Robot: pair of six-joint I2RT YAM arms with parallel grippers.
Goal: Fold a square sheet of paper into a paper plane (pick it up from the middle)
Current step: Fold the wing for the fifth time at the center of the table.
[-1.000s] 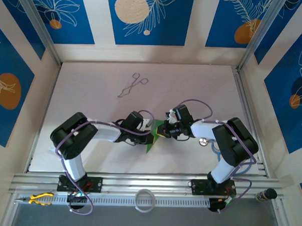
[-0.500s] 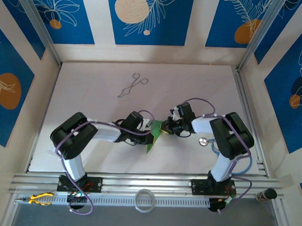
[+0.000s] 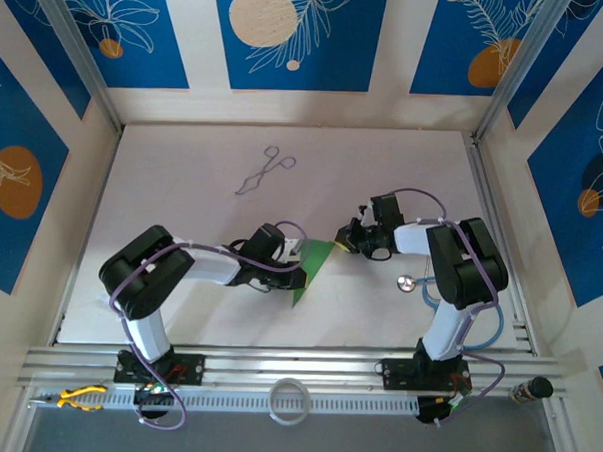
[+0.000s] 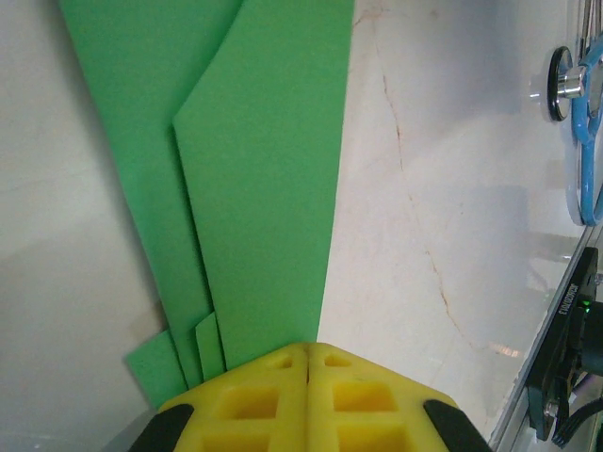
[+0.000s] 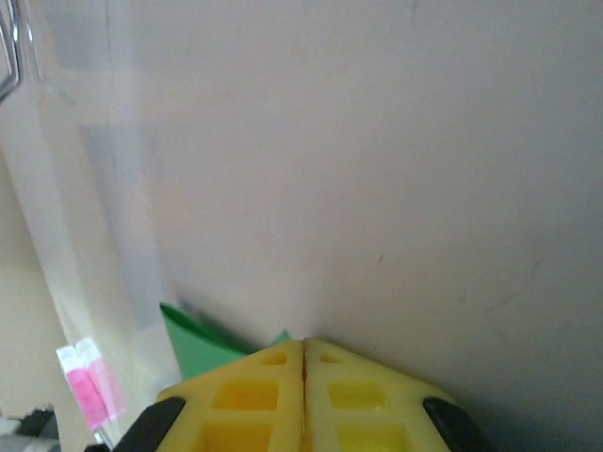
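Lying mid-table (image 3: 181,231), the folded green paper sheet (image 3: 315,263) runs near-left to far-right betw. both arms. Left tool (image 4: 307,350), fingers together, sits at its left flank, paper stretching ahead; right tool (image 3: 347,242), likewise pressed together, meets the far tip.

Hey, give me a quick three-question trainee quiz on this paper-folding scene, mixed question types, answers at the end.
1. Multiple choice: the folded bright green paper sheet is gripped by A) the left gripper alone, B) the right gripper alone, C) both.
2. True or false: the thin metal forceps lie untouched, apart from both grippers.
3. Fill in: both grippers are ____ (open or shut).
Key: 1 A; 2 true; 3 shut.
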